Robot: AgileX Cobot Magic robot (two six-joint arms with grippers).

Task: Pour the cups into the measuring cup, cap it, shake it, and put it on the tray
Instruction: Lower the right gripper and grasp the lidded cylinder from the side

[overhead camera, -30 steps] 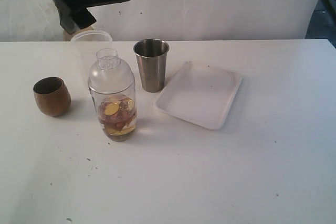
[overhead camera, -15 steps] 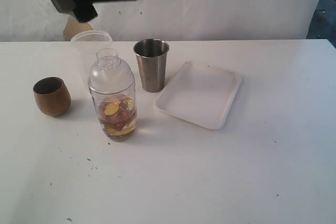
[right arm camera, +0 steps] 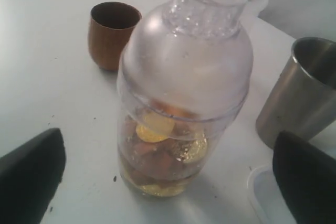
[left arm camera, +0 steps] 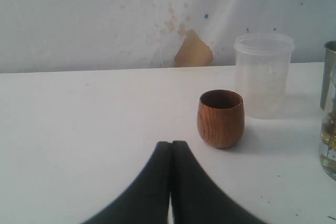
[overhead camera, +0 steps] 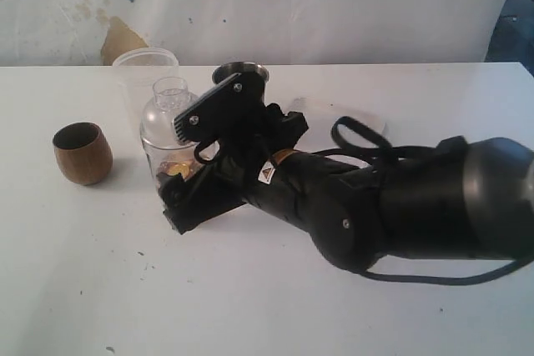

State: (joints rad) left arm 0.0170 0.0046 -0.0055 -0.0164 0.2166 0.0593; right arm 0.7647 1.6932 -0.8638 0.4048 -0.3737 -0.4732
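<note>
In the exterior view the tray (overhead camera: 321,108) is almost wholly covered by the right arm; only a strip of its far rim is seen. Of the steel tumbler (overhead camera: 250,67) only the rim is shown above the right pincer (overhead camera: 185,174). The lower half of the measuring cup (overhead camera: 169,118) is masked by the pincer's fingers. Its contents, yellow and reddish-brown pieces, are made out in the right wrist view. In the left wrist view the measuring cup and the tumbler are cut off at the frame edge.

The measuring cup is stood upright on the desk (overhead camera: 83,273), long axis vertical, domed cap fitted, neck uppermost. It is placed between the wooden cup (overhead camera: 82,152) and the tumbler, in front of the frosted cup (overhead camera: 143,64). The right pincer's jaws are spread wide on either side of it, and no contact is seen. The left pincer (left arm camera: 170,182) is closed, fingers pressed together, with nothing held; the wooden cup is stood beyond its tips, apart from them.
</note>
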